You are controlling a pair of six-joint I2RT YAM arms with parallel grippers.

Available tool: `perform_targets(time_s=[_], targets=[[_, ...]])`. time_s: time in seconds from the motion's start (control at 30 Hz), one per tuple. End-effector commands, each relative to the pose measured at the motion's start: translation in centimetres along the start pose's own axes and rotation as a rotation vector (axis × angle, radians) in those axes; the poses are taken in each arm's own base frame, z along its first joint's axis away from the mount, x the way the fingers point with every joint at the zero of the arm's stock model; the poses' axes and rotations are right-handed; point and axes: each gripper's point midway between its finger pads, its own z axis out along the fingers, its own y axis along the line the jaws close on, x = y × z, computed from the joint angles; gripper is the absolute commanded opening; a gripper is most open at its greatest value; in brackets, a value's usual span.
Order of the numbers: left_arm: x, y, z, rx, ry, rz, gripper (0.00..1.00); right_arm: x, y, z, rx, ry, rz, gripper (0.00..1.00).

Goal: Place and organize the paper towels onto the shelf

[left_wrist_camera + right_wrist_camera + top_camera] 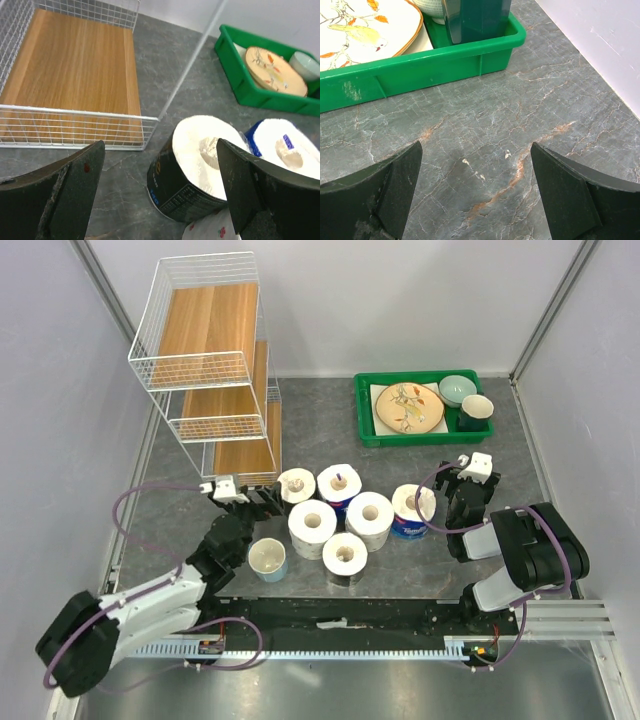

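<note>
Several paper towels stand on end in a cluster mid-table: a dark-wrapped roll (296, 485), a blue-wrapped roll (338, 483), two large speckled rolls (312, 527) (369, 520), another blue one (412, 510) and a small one (345, 558). The shelf (205, 380) rises at the back left, its boards bare. My left gripper (255, 498) is open just left of the dark-wrapped roll (200, 165), which sits between its fingers (75, 185) toward the right one. The right gripper (470, 475) hangs open over bare table, right of the rolls, nothing between its fingertips (570, 195).
A green tray (425, 430) at the back right holds a plate (408, 407), a bowl (457, 389) and a dark cup (476, 410). A pale cup (267, 560) stands left of the front rolls. The shelf's wire front (75, 127) is close to my left gripper.
</note>
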Motion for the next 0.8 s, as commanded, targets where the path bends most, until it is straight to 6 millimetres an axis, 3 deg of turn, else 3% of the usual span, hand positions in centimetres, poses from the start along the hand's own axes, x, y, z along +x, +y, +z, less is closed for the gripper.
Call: perform_targets(time_s=[0.0, 0.13, 0.17, 0.4, 0.43, 0.5, 0.7, 0.77], targets=[[-3.5, -1.4, 1.3, -0.043, -0.137, 0.026, 0.99, -1.9, 0.4, 0.4, -0.002, -0.059, 0.037, 0.98], [-3.5, -2.4, 2.7, -0.058, -0.157, 0.053, 1.00, -1.9, 0.3, 0.4, 0.001, -0.059, 0.037, 0.98], [-4.5, -2.7, 3.0, -0.074, -0.193, 0.033, 0.99, -1.8, 0.3, 0.4, 0.001, -0.058, 0.037, 0.98], [-5.3, -3.8, 5.3, -0.109, -0.249, 0.067, 1.00, -1.9, 0.3, 0.5, 0.001, -0.059, 0.037, 0.98], [-4.8, -3.7, 5.7, -0.124, -0.241, 0.091, 0.99, -1.8, 0.3, 0.4, 0.000, -0.058, 0.037, 0.98], [-5.6, -3.7, 5.9, -0.151, -0.282, 0.076, 0.99, -1.8, 0.4, 0.4, 0.000, -0.058, 0.038, 0.98], [-5.0, -0.9, 6.1, -0.283, -0.285, 0.132, 1.00, -1.8, 0.4, 0.4, -0.002, -0.058, 0.036, 0.98], [-3.6, 0.6, 6.2, -0.301, -0.233, 0.105, 1.00, -1.8, 0.3, 0.4, 0.000, -0.058, 0.037, 0.98]])
